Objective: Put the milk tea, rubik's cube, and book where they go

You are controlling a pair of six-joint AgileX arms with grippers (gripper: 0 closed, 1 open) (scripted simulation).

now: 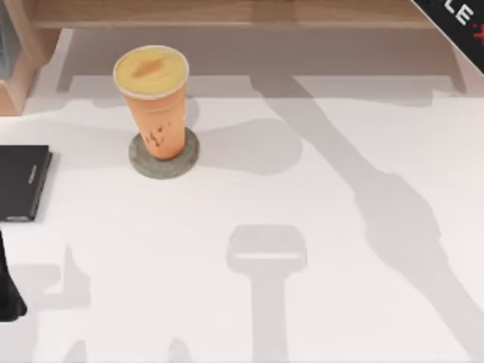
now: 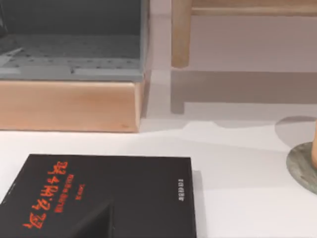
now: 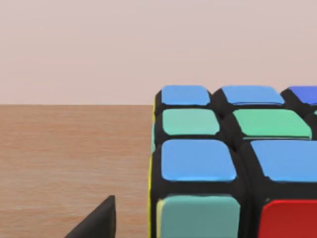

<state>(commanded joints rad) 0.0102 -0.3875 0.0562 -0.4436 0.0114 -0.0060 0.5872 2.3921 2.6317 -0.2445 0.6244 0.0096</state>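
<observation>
Your right wrist camera sits close on the cube [image 3: 233,163], resting on wood; whether the right gripper grips it, I cannot tell. The tea [image 1: 155,102] stands at table's eleven o'clock on its coaster [image 1: 163,160].

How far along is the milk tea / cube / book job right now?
Looks done: the milk tea stands upright on the grey coaster.

In hand: the right wrist view shows the rubik's cube close up, resting on a wooden surface; whether it is gripped or released, I can't tell.

Left: a black book lies flat at the table's left edge, by the left arm. No teal book to judge.
</observation>
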